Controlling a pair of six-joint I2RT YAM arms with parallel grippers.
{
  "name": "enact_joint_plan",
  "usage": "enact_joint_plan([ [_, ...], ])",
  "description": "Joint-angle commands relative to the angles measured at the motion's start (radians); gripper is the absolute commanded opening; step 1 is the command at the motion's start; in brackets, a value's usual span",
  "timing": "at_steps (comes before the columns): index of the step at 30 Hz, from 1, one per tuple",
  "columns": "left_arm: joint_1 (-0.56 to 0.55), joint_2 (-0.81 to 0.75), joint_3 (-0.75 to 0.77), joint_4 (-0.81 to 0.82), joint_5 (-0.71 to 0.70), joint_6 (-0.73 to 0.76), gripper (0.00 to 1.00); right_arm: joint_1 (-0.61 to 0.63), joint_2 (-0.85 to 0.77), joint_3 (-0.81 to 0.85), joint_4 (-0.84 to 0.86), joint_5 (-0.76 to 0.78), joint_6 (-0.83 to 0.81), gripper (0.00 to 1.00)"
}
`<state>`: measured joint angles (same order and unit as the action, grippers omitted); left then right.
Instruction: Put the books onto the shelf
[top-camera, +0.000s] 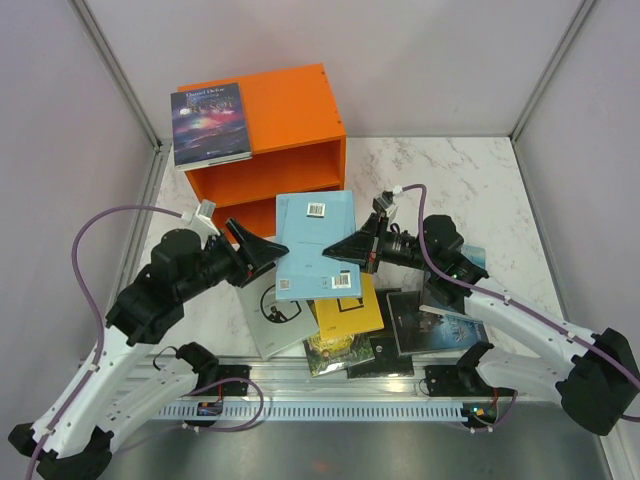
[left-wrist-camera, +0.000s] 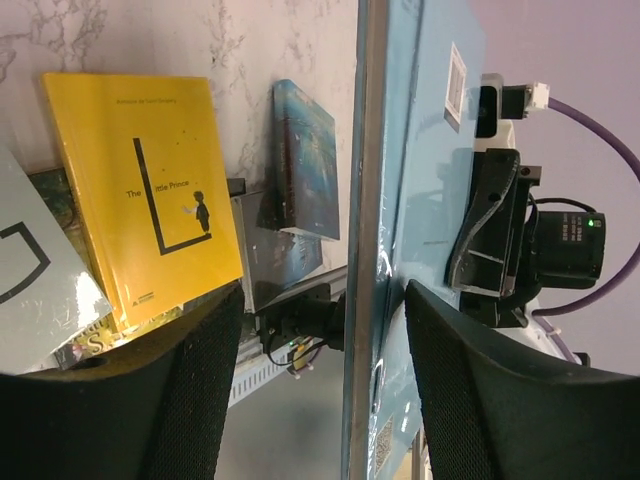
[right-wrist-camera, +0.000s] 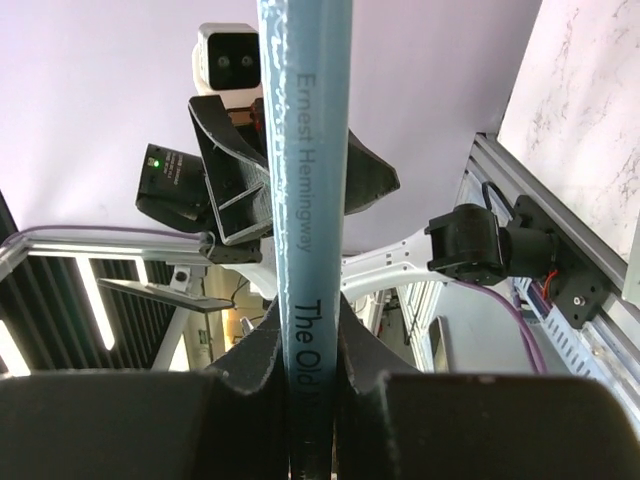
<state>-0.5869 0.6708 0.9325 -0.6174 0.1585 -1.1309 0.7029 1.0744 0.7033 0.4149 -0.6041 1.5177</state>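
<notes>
- Light blue book (top-camera: 312, 245) is held off the desk (top-camera: 470, 180), above the loose pile, between the two arms. Its sticker side faces the top camera.
- Right end effector (right-wrist-camera: 310, 370): narrow and clamped on the book's spine, with pads pressed to both faces.
- Left end effector (left-wrist-camera: 330, 380): jaws apart and straddling the opposite edge, with a gap on each side (no contact that I can see).
- Key relation: the book's long axis runs near-to-far, pointing at the orange shelf (top-camera: 290, 110) just beyond its far end. The shelf openings face the arms. The left arm sits slightly nearer the shelf (my judgement).
- A purple-blue book (top-camera: 210, 122) lies on top of the shelf, not inside it.
- Writing: the spine reads "Ernest Hemingway" and "The Old…", with the rest hidden. The yellow book (left-wrist-camera: 140, 190) reads "The Little Prince". The barcode stickers (top-camera: 317, 209) are too small to read.
</notes>
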Motion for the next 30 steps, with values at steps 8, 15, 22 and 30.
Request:
enact_joint_plan([
  [8, -0.004, -0.042, -0.023, 0.056, 0.015, 0.007, 0.68, 0.003, -0.028, 0.045, 0.201, -0.003, 0.025, 0.0],
  [15, -0.004, -0.062, -0.095, 0.281, 0.113, -0.124, 0.57, 0.003, 0.021, -0.018, 0.442, 0.035, 0.177, 0.0],
  [22, -0.004, -0.048, -0.089, 0.343, 0.159, -0.13, 0.37, 0.003, 0.035, -0.01, 0.479, 0.044, 0.196, 0.0],
  [30, -0.004, -0.031, -0.06, 0.4, 0.223, -0.098, 0.02, 0.004, 0.039, -0.015, 0.51, 0.055, 0.213, 0.0],
])
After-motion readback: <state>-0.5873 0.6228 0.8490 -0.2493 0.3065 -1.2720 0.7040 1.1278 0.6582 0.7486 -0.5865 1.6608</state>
